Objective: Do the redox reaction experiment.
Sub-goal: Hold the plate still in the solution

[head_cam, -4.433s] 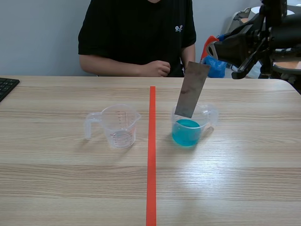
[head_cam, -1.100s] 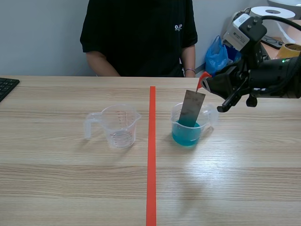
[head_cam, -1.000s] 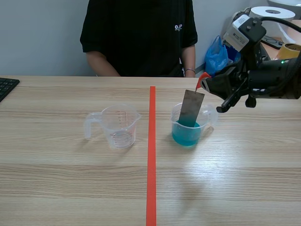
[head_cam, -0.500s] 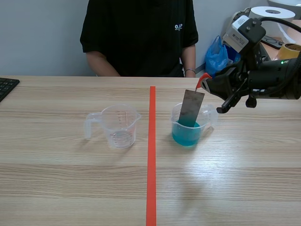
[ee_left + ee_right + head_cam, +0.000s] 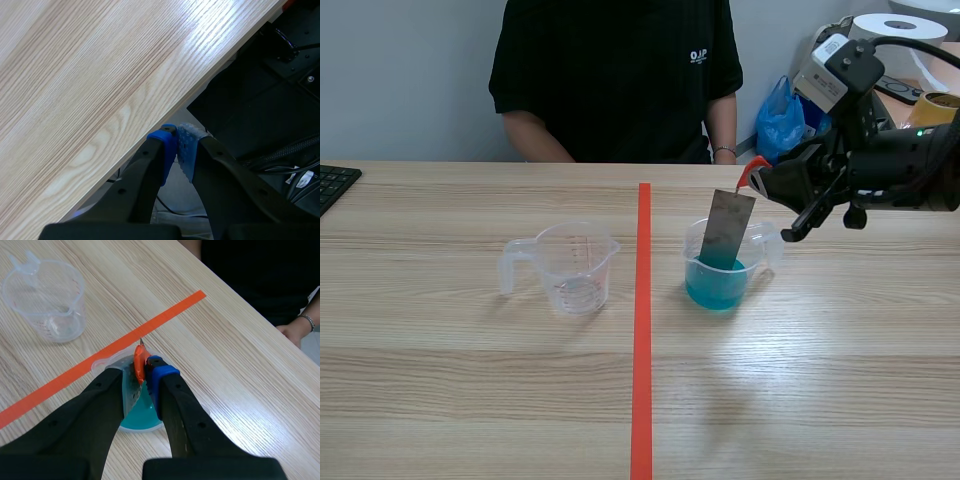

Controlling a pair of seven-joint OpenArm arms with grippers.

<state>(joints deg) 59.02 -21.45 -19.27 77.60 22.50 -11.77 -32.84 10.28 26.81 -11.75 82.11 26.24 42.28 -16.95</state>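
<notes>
"Wood-grain bench [image 5: 470,380], orange tape line [image 5: 642,330] down its middle, a person [image 5: 615,70] seated across it," the first inspector records. "Where does the metal strip [image 5: 726,230] stand?"

"It hangs tilted, lower end inside the cup of blue liquid [image 5: 718,282], just right of the tape line," the second replies. "At its top the right end effector [image 5: 760,178] is clamped on an orange clip [image 5: 754,165] fixed to the strip's upper edge. The wrist view confirms the clip pinched between the two fingers."

"Reason for that hold?"

"Judged: gripping by the clip keeps the pads clear of the liquid while the strip's lower part sits in it, as the reaction needs. Whether the strip touches the cup's bottom cannot be told."

"The other arm?"

"Its left end effector [image 5: 177,147] has fingers together on nothing, over the bench's edge, well apart from the work. It is likely parked out of the way."

"And the second vessel?"

"An empty cup [image 5: 575,265] stands upright left of the tape line, well apart from the blue one, probably reserved for a later step. Risk noted: a sideways pull on the tilted strip could tip the light cup."
</notes>
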